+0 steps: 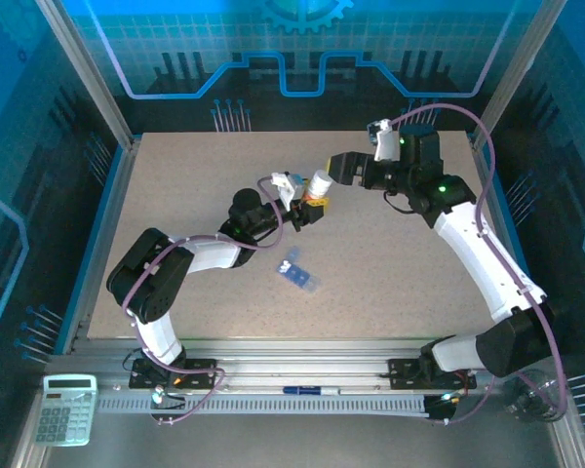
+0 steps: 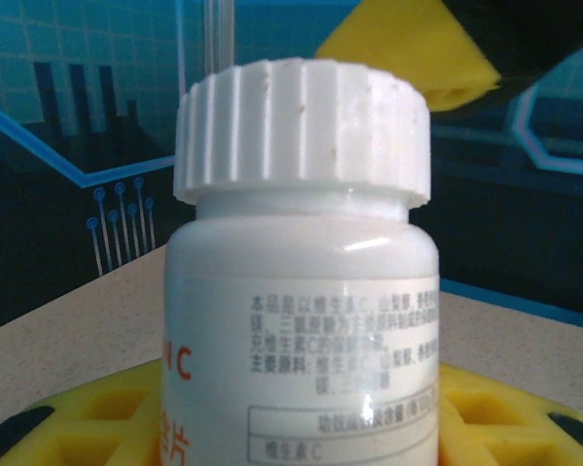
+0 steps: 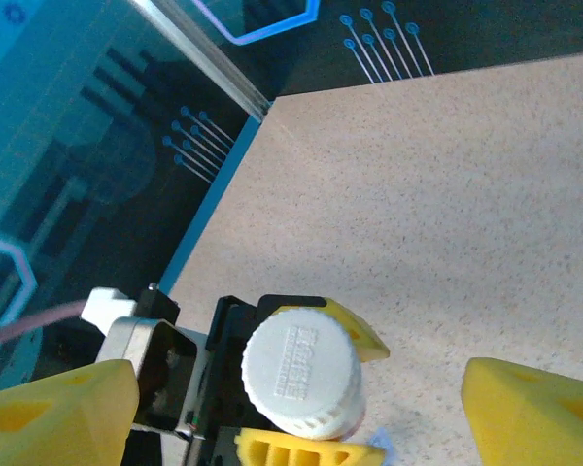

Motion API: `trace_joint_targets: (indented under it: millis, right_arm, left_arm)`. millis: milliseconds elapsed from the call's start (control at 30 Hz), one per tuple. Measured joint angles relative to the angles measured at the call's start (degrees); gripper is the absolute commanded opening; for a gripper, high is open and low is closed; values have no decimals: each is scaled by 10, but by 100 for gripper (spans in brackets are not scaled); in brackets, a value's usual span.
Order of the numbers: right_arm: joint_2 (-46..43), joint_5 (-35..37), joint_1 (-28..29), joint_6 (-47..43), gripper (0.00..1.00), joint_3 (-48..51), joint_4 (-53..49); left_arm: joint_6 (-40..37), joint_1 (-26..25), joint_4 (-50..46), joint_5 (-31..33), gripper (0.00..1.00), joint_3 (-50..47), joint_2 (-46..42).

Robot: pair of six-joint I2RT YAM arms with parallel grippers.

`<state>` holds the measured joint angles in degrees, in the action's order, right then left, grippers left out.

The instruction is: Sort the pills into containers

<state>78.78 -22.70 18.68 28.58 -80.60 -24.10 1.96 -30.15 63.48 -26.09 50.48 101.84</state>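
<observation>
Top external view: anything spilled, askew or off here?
Nothing spilled or damaged. The blue pill box lies skewed to the edges of the table, off from both arms. The white bottle sits in the left gripper with its cap on; the right gripper is open by the cap.

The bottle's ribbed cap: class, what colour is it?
White. The cap on the bottle shows best in the left wrist view.
</observation>
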Motion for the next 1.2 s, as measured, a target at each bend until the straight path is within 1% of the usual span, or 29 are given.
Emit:
trace_joint_targets:
  millis: [100, 200, 400, 700, 1033, 1200]
  right_arm:
    - [15, -16, 0, -59, 86, -24, -24]
    - [35, -32, 0, -99, 85, -40, -46]
    - [68, -56, 0, -136, 83, -47, -77]
    - [78, -67, 5, -148, 79, -53, -89]
    - [81, -78, 7, -141, 70, -53, -82]
    - [88, -79, 13, -135, 60, -53, -80]
  left_arm:
    - [17, 2, 16, -17, 0, 0, 2]
    - [29, 3, 24, -32, 0, 0, 4]
    - [42, 4, 29, -49, 0, 0, 5]
    - [53, 6, 28, -57, 0, 0, 5]
    - [55, 6, 28, -58, 0, 0, 5]
    - [56, 6, 28, -58, 0, 0, 5]
